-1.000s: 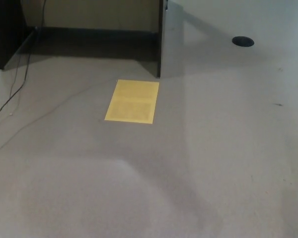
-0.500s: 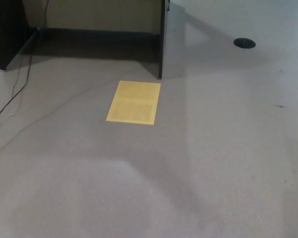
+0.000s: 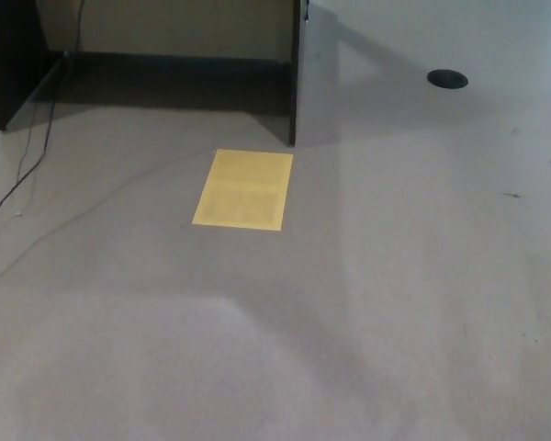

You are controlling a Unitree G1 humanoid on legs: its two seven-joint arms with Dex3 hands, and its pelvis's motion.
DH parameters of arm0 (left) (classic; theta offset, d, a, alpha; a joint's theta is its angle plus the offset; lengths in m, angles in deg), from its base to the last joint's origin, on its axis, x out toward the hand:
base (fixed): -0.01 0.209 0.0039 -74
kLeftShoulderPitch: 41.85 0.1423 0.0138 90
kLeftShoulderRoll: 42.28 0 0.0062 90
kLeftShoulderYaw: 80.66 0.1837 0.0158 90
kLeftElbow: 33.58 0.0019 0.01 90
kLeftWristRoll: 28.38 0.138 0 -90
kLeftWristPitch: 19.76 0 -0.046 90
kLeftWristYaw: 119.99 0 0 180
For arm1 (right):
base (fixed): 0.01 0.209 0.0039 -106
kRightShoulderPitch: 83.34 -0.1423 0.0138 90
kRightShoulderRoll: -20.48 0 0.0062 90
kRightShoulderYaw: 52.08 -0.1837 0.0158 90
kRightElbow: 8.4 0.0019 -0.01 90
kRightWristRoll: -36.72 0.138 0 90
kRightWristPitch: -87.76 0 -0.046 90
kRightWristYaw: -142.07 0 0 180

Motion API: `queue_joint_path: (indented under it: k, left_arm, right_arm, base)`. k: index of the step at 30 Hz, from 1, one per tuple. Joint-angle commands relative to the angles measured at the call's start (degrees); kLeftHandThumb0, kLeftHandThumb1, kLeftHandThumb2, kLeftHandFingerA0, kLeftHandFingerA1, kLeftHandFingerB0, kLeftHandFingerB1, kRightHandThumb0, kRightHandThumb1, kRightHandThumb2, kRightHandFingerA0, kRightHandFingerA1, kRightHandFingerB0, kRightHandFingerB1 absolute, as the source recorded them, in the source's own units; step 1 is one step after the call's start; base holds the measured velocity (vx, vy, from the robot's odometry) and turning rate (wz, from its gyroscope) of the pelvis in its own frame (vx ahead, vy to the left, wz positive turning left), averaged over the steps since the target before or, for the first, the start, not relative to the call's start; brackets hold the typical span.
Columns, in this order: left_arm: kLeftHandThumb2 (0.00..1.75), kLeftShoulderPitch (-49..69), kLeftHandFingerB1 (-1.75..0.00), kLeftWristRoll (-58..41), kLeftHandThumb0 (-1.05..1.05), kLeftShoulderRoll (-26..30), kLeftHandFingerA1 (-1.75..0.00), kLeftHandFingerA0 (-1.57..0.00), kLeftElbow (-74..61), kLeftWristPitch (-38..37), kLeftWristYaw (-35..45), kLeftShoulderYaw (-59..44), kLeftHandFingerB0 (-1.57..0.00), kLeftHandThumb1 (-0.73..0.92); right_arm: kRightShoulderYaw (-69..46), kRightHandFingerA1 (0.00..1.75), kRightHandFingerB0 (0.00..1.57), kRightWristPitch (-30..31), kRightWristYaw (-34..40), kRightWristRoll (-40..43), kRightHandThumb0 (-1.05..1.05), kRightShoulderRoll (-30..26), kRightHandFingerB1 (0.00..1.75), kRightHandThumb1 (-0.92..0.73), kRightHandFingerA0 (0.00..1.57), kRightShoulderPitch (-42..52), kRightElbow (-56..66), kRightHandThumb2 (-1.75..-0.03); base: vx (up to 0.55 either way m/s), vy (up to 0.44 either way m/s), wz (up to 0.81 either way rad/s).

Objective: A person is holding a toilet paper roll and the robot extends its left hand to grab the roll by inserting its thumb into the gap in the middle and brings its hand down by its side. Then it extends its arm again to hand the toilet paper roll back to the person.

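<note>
No toilet paper roll, no person and neither of my hands shows in the head view. The camera looks down at a grey carpeted floor [image 3: 367, 303] and nothing else of the task.
A yellow rectangular sheet [image 3: 243, 189] lies flat on the floor ahead. Behind it stands a dark upright panel [image 3: 295, 73] with a shadowed recess to its left. A black cable [image 3: 23, 170] trails along the left side. A dark round disc [image 3: 447, 78] sits at the far right.
Only the camera has wobbled slightly; the whole picture shifts a few pixels. Nothing on the floor has moved.
</note>
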Motion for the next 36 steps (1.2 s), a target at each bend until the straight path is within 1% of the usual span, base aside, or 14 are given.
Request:
queue_joint_path:
  k: [1,3,6,10,12,19,20,22,24,26,28,32,34,36]
  left_arm:
    - [0.71,0.33,-1.30,-3.74,-0.06,0.80,-1.49,-0.82,-4.36,-7.67,-0.67,-3.44,-0.75,0.79]
    - [0.70,0.95,-1.22,-5.23,-0.09,0.71,-1.46,-0.85,-11.79,-6.95,0.48,-5.23,-0.76,0.79]
    - [0.87,0.77,-1.26,-7.30,-0.03,0.55,-1.41,-0.89,-21.04,-7.26,2.64,-7.06,-0.77,0.72]
    - [0.82,0.34,-1.30,-8.94,-0.09,0.54,-1.43,-0.90,-33.66,-3.74,5.51,-7.97,-0.74,0.74]
    - [0.86,-2.04,-1.26,-14.16,-0.11,0.20,-1.41,-0.92,-46.42,1.27,10.27,-7.75,-0.76,0.74]
    - [0.77,-13.73,-1.28,-10.39,-0.01,-1.03,-1.46,-0.88,-67.55,13.00,14.21,-2.77,-0.72,0.78]
    - [0.77,-15.71,-1.27,-10.97,0.02,-1.93,-1.44,-0.86,-69.30,14.18,15.20,-1.42,-0.72,0.77]
    - [0.77,-19.50,-1.16,-10.21,-0.05,-3.53,-1.32,-0.93,-71.84,16.19,16.64,1.03,-0.77,0.74]
    - [0.77,-22.55,-1.15,-9.95,-0.07,-4.94,-1.27,-0.89,-75.34,19.43,18.34,3.20,-0.76,0.74]
    - [0.78,-27.24,-1.28,-8.55,-0.02,-8.02,-1.49,-0.82,-79.84,23.12,19.73,6.80,-0.73,0.72]
    - [0.84,-30.38,-1.26,-7.36,-0.02,-10.92,-1.48,-0.86,-81.72,26.13,20.56,9.52,-0.77,0.68]
    - [0.85,-35.02,-1.36,-3.47,-0.03,-14.98,-1.57,-0.81,-82.43,27.84,21.33,13.57,-0.72,0.67]
    - [0.78,-37.63,-1.39,-1.83,-0.14,-18.63,-1.61,-0.82,-83.55,31.46,21.97,16.76,-0.69,0.75]
    - [0.76,-39.30,-1.45,-0.44,-0.17,-21.08,-1.64,-0.71,-84.04,32.95,22.41,18.98,-0.63,0.75]
  right_arm:
    - [0.32,0.62,0.58,0.58,-0.51,-0.20,-0.35,-0.33,0.45,-0.66,0.74,-0.21,0.05,-0.60]
    - [0.62,0.60,0.58,0.59,-0.56,-0.41,-0.35,-0.45,0.45,-0.66,0.74,-0.21,0.06,-0.60]
    - [0.85,0.66,0.58,0.88,-0.73,-0.39,-0.35,-0.43,0.45,-0.67,0.77,-0.39,-0.07,-0.60]
    - [1.07,0.65,0.58,0.59,-0.43,-0.44,-0.34,-0.45,0.45,-0.67,0.76,-0.29,-0.10,-0.60]
    - [1.23,0.61,0.58,0.40,-0.41,-0.44,-0.35,-0.24,0.45,-0.67,0.73,0.32,0.03,-0.60]
    - [1.11,0.65,0.58,0.70,-0.30,-0.12,-0.34,0.51,0.45,-0.68,0.76,0.18,0.10,-0.60]
    - [1.10,0.64,0.58,0.56,-0.23,-0.12,-0.34,0.51,0.46,-0.68,0.75,0.31,0.13,-0.60]
    - [1.52,0.61,0.57,0.19,0.26,-0.67,-0.34,0.27,0.45,-0.67,0.74,0.36,0.09,-0.60]
    - [1.41,0.62,0.57,0.26,-0.01,-0.46,-0.34,0.40,0.46,-0.68,0.75,0.29,0.15,-0.60]
    - [1.46,0.59,0.57,0.21,-0.17,-0.47,-0.33,0.41,0.45,-0.67,0.74,0.10,0.19,-0.60]
    - [1.31,0.60,0.57,0.38,-0.32,-0.27,-0.33,0.41,0.45,-0.67,0.75,-0.10,0.20,-0.60]
    - [1.36,0.61,0.58,0.64,-0.33,-0.29,-0.35,0.59,0.44,-0.67,0.76,-0.73,0.26,-0.61]
    - [1.34,0.65,0.59,0.59,-0.31,-0.24,-0.34,0.75,0.44,-0.67,0.77,-1.08,0.36,-0.60]
    - [1.25,0.61,0.58,0.33,-0.60,-0.12,-0.34,0.66,0.45,-0.67,0.73,-1.24,0.30,-0.60]
  base:
    - [0.00,0.000,0.00]
    - [0.00,0.000,0.00]
    - [0.00,0.000,0.00]
    - [0.00,0.000,0.00]
    - [0.00,0.000,0.00]
    - [0.00,0.000,0.00]
    - [0.00,0.000,0.00]
    - [0.00,0.000,0.00]
    - [0.00,0.000,0.00]
    - [0.00,0.000,0.00]
    - [0.00,0.000,0.00]
    - [0.00,0.000,0.00]
    - [0.00,0.000,0.00]
    - [0.00,0.000,0.00]
